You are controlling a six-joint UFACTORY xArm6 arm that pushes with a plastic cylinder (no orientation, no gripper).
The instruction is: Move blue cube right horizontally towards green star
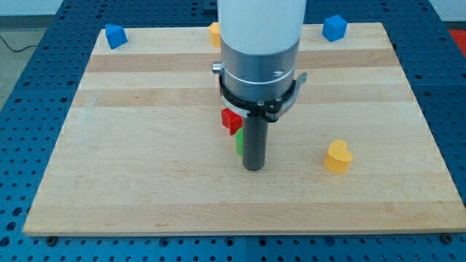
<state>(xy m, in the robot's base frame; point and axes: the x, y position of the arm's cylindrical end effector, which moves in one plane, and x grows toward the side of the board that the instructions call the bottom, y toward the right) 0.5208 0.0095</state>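
A: Our tip (pixel 253 168) is down on the board (pixel 145 182) mid-table, touching or just beside a green block (pixel 238 141); shape mostly hidden behind the rod, likely the star. A red block (pixel 230 118) sits just above it.

B: No gripper, so nothing held. Blue cube?

A: Two blue ones: one (pixel 334 28) at top right, another (pixel 115 35) at top left. Can't tell which is the cube. Both well apart from the tip.

B: So no push yet. Others?

A: Yellow heart (pixel 338 156) right, orange block (pixel 215 33) up top, half hidden.

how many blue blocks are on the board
2: one blue block at the view's top left corner, one blue cube at the top right. The arm may hide others.
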